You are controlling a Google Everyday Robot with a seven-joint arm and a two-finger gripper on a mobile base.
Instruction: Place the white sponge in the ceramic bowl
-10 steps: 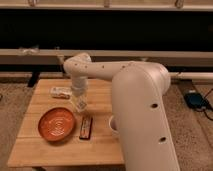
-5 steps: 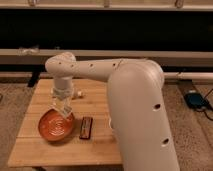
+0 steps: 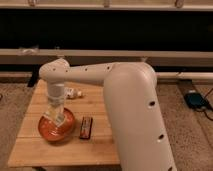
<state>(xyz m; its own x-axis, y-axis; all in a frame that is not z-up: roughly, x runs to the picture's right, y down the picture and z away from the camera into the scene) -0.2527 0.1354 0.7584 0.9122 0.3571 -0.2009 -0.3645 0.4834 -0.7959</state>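
Note:
The ceramic bowl [image 3: 47, 131] is a wide orange-red dish at the front left of the wooden table [image 3: 95, 102]. My gripper [image 3: 56, 116] hangs straight down from the white arm, just above the bowl's middle and covering part of it. A pale patch shows at the gripper's tip, over the bowl. I cannot tell whether that is the white sponge, which does not show apart from the gripper anywhere on the table.
A dark flat bar [image 3: 86, 127] lies just right of the bowl. A small white object [image 3: 75, 93] lies behind the arm near the table's back. My bulky white arm covers the table's right side. A blue object [image 3: 194, 100] lies on the floor at right.
The gripper has swung left and toward the front, from the table's middle to above the bowl. The bowl and the dark bar have not moved.

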